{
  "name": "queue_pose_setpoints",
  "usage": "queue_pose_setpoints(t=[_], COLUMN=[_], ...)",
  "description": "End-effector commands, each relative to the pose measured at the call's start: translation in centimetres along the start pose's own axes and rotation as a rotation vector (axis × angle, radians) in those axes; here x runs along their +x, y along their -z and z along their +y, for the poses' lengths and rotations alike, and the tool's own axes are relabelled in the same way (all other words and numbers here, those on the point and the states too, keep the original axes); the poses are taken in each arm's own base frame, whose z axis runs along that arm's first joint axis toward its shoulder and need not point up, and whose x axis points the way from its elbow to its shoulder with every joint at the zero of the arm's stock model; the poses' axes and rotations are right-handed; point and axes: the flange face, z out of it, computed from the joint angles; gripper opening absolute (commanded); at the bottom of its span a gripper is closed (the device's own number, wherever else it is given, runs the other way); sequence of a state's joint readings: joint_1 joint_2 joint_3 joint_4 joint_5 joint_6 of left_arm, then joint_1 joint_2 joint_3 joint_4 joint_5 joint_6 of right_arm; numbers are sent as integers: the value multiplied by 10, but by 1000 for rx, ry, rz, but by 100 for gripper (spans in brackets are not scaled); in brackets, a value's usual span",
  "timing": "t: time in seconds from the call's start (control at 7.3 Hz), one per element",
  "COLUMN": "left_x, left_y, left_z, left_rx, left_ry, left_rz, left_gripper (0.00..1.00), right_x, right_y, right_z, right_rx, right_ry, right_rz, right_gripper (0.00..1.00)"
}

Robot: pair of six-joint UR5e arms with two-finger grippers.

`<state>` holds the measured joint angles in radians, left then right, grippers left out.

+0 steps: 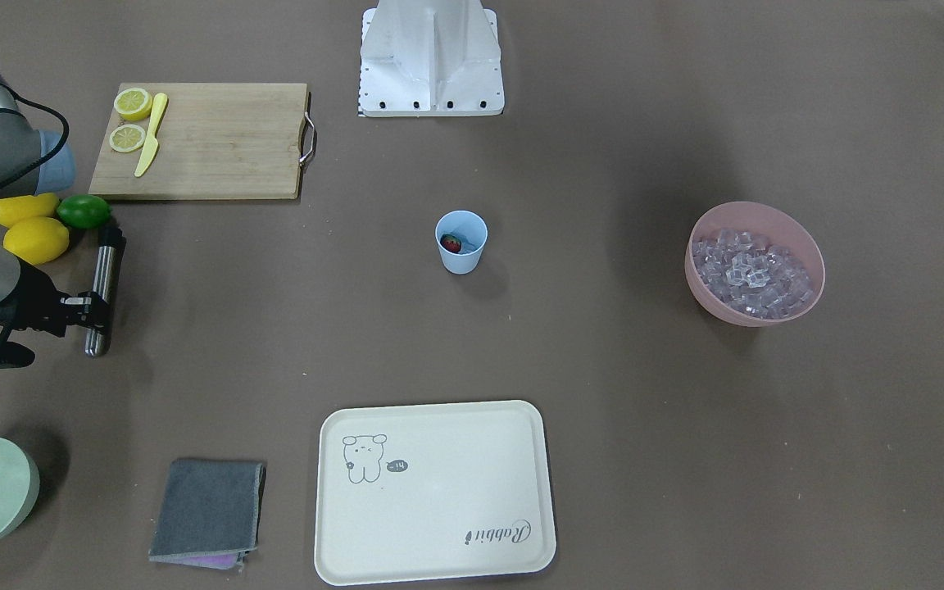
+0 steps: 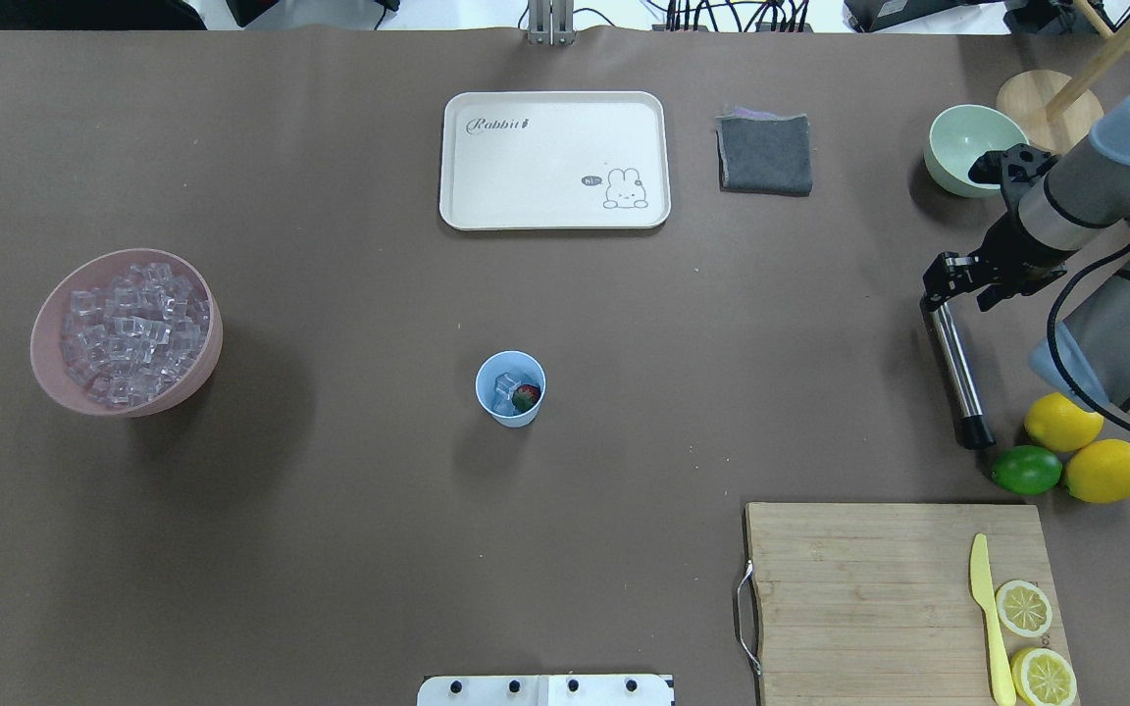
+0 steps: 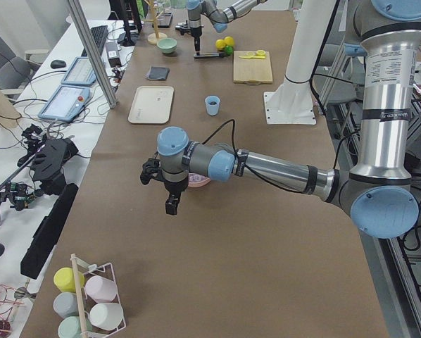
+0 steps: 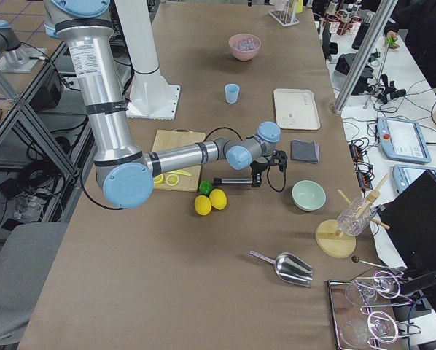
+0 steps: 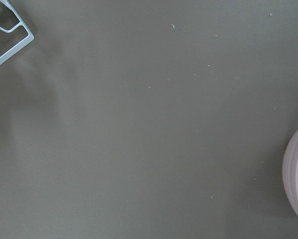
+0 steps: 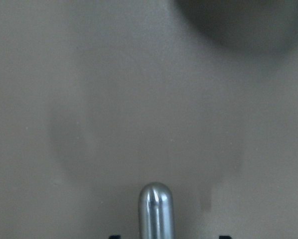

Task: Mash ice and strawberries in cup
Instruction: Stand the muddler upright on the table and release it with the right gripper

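The light blue cup [image 2: 510, 389] stands upright near the middle of the table [image 2: 330, 510], well apart from everything else. A few clear cubes of ice [image 2: 503, 386] and the red strawberry [image 2: 527, 397] lie side by side in its bottom. Far off on the robot's left sits a pink bowl [image 1: 705, 295] heaped with more cubes. Across from the robot are a cream tray [image 2: 545, 147], a folded grey cloth [image 2: 766, 154] and a pale green bowl [image 2: 952, 147].

On the robot's right a steel muddler [image 2: 957, 368] lies flat, its dark end just beside a lime [image 2: 1026, 470] and two lemons [image 2: 1062, 422]. The right gripper [image 2: 940, 292] is down over the muddler's other end. Its fingers straddle the rod, and the wrist view shows a strip of table on each side, so it has not closed on it. Nearer the robot is a wooden cutting board [image 2: 869, 588] with two lemon halves [image 2: 1023, 608] and a yellow knife [image 2: 987, 618].

The left gripper [image 3: 170, 205] hangs over bare table beside the pink bowl. From here I cannot tell how far apart its fingers are.

The whole top is covered in plain brown sheeting, flecked with tiny specks. A wire rack [image 3: 87, 303] of pastel cups stands at one end, and a desk [image 3: 27, 113] with tablets and a keyboard runs alongside.
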<state>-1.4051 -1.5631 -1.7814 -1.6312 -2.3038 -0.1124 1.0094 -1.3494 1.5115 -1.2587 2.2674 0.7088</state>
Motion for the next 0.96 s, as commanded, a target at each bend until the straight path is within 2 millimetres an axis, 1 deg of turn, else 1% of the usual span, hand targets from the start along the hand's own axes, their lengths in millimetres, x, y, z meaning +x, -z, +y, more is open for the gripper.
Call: queue_pose_setpoints(t=[0.0, 0.14, 0.27, 0.41, 0.55, 0.68, 0.82], left_x=[-8, -18, -47, -71, -93, -106, -109], left_y=[-6, -3, 6, 4, 12, 5, 1], left_z=[-6, -5, 0, 8, 21, 34, 44], left_rx=[-10, -8, -1, -12, -3, -16, -15], left_ry=[10, -19, -15, -6, 41, 57, 55], left_rz=[-5, -9, -19, -21, -28, -31, -28], left_gripper=[97, 97, 97, 97, 97, 97, 97], right_x=[29, 50, 83, 120, 167, 215, 261], right_y=[55, 70, 91, 116, 137, 148, 152], right_z=[-14, -16, -19, -1, 17, 33, 58], right_rx=[34, 55, 63, 51, 40, 22, 19], right_ry=[-30, 1, 25, 64, 107, 137, 153], right_rz=[-86, -83, -58, -20, 9, 32, 71], right_gripper=[100, 100, 100, 100, 100, 100, 100])
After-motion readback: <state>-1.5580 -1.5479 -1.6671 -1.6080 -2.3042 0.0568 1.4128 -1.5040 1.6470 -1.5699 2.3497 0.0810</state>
